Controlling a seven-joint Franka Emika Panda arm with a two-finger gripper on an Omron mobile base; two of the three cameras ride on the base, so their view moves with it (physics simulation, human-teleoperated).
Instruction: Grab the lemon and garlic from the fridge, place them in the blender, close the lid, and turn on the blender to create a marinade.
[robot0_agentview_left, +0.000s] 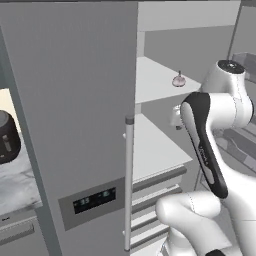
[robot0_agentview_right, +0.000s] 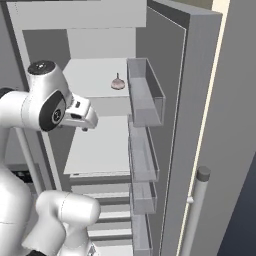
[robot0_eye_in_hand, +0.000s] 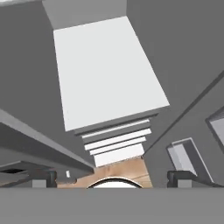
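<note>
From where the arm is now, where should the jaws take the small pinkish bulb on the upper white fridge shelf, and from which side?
Grip the small pinkish bulb across its round body, below the thin upright stem, coming level from the open front of the upper white shelf. It stands alone, and the stem looks too slim to hold.

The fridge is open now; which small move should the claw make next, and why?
Probably raise the open claw toward the upper shelf, where a small pinkish item, perhaps the garlic, sits. The shelf under the claw is bare.
</note>
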